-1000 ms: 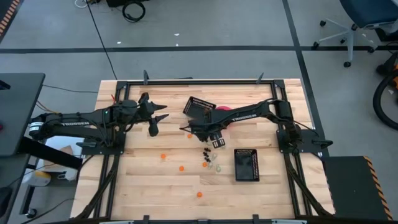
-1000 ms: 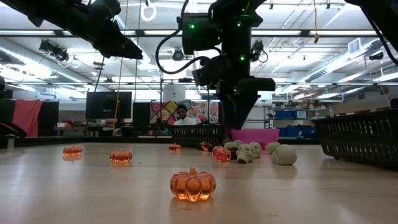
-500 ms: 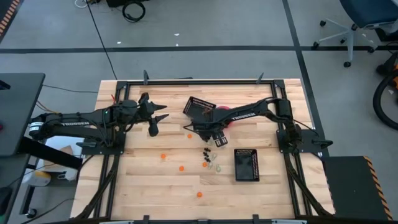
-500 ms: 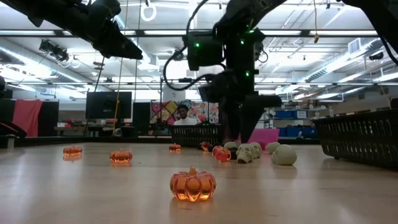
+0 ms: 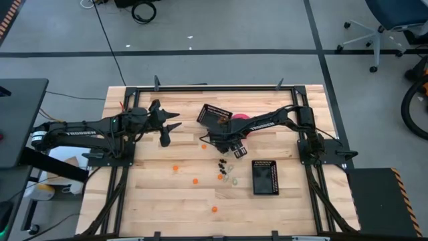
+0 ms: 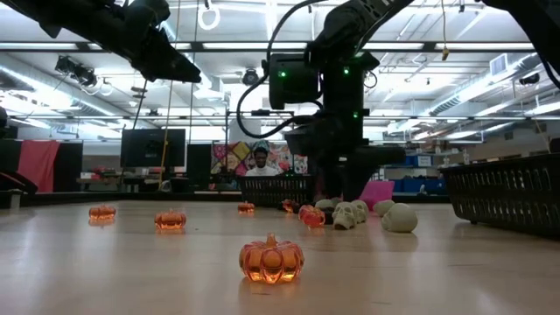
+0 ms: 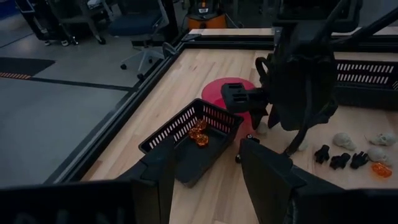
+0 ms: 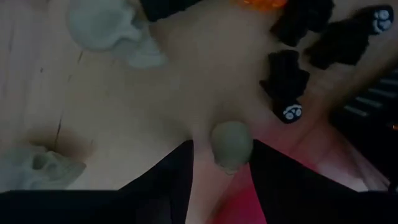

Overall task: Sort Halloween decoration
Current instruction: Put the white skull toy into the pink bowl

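The right gripper (image 5: 235,148), closing on a pale skull (image 8: 231,145), is low at the table and next needs to lift it for release over the pink bowl (image 7: 222,93).

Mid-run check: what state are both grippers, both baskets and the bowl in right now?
Left gripper: open, empty, raised off the table.
Right gripper: part open, closing on a pale trinket.
Angled basket: upright, holds orange pumpkins.
Second basket: upright, contents unclear.
Pink bowl: upright, partly hidden behind the right arm.
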### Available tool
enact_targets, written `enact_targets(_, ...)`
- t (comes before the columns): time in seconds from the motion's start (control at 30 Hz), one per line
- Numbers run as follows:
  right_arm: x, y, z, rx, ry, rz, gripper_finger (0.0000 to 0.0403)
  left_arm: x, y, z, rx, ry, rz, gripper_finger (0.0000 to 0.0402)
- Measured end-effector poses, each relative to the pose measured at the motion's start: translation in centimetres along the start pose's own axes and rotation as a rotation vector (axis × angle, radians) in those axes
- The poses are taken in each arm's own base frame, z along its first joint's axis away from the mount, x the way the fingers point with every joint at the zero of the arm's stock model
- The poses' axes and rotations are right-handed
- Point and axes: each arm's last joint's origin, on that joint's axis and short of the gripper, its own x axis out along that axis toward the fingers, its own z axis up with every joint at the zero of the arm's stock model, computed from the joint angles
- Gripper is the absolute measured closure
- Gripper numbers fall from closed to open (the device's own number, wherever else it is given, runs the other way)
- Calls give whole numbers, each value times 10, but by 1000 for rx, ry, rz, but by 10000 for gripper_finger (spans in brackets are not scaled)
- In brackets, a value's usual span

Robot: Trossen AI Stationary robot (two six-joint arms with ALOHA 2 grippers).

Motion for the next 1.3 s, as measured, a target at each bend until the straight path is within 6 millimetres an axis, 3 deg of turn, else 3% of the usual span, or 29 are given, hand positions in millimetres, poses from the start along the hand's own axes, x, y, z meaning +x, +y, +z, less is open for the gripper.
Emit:
enact_targets(0.53, -2, 4, 5, 11, -18, -21, 315, 0, 0, 0, 0, -2, 0, 246)
enact_targets(0.9, -43, -8, 8, 40, 25, -44, 315, 0, 0, 5, -34, -51, 2, 246)
enact_targets(1.17, -70, -33, -22, 220, 60, -117, 316, 0, 0, -1, -26, 7, -1, 246)
enact_targets(1.3, -65, -48, -42, 317, 84, -85, 308, 0, 0, -1, -25, 12, -2, 246)
